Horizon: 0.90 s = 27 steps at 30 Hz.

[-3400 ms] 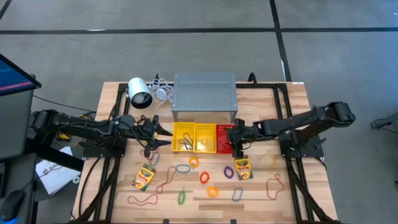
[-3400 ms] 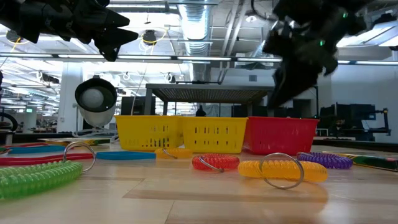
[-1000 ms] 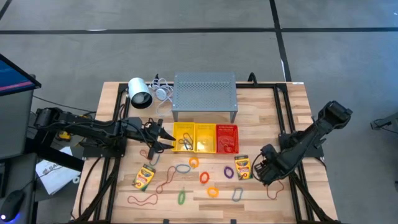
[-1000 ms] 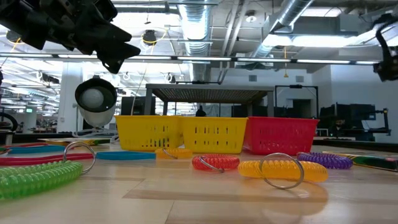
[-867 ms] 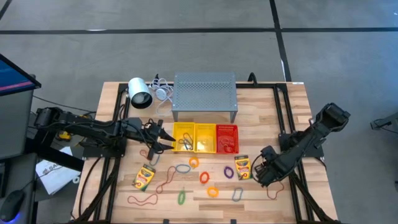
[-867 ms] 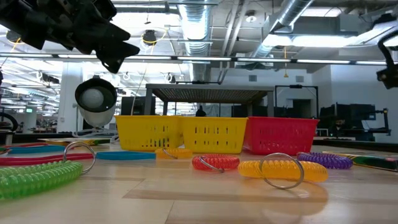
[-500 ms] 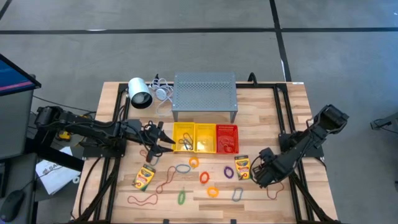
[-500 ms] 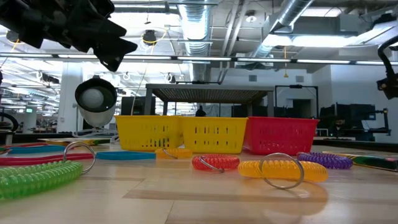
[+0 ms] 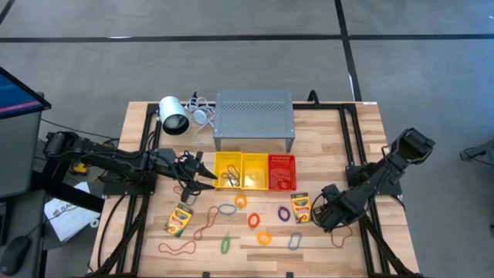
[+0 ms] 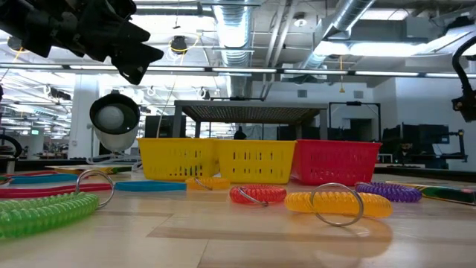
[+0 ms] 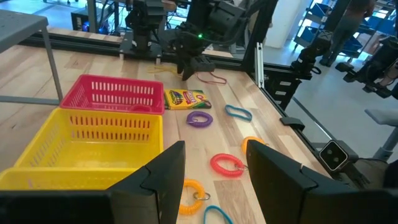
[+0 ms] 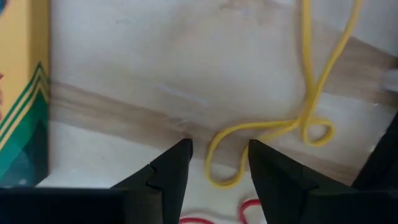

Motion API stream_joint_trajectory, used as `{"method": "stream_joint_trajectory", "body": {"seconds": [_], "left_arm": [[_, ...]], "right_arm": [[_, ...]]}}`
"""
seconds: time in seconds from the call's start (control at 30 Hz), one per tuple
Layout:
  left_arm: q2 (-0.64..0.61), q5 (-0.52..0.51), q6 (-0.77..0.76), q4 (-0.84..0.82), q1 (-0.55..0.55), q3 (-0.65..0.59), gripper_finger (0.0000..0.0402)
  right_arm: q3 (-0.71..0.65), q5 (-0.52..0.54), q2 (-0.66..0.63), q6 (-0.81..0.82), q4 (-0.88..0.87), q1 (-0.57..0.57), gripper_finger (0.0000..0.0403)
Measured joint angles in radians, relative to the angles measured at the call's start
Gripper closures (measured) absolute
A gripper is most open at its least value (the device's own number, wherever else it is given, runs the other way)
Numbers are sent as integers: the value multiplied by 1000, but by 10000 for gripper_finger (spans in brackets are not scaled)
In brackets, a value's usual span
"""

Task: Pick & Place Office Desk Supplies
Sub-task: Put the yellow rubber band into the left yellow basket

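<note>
While most supplies lie loose, sorting looks barely begun.
Bins: 2 yellow bins (image 9: pixel 239 171) and 1 red bin (image 9: pixel 282 171) sit in a row in front of the grey stand (image 9: pixel 254 120); something dark lies in the left yellow bin, and I cannot tell what the red one contains.
Left tool: the left tool (image 9: pixel 202 169) hovers at the left yellow bin's edge, fingers spread, nothing visibly held.
Right tool: the right tool (image 12: pixel 213 163) is low over the tabletop (image 9: pixel 363 131), fingers spread on either side of a yellow rubber band (image 12: pixel 298 121), not pinching it yet.
Crayon boxes: 1 crayon box (image 9: pixel 301 208) lies just beside the right tool, another crayon box (image 9: pixel 179 220) toward the left front; neither is binned.
Rings: coiled rings (image 9: pixel 252 219) in orange, purple, green and red are scattered in front of the bins.
Rubber bands: reddish bands (image 9: pixel 177 248) also remain on the wood.
Left to do: by my judgement, nearly everything.
</note>
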Motion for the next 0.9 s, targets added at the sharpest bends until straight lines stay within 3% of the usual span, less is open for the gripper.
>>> {"method": "stream_joint_trajectory", "body": {"seconds": [0.47, 0.9], "left_arm": [[0, 0, 0, 0, 0, 0, 234], [0, 0, 0, 0, 0, 0, 234]], "right_arm": [[1, -11, 1, -8, 83, 1, 246], [3, -5, 2, -16, 94, 1, 334]]}}
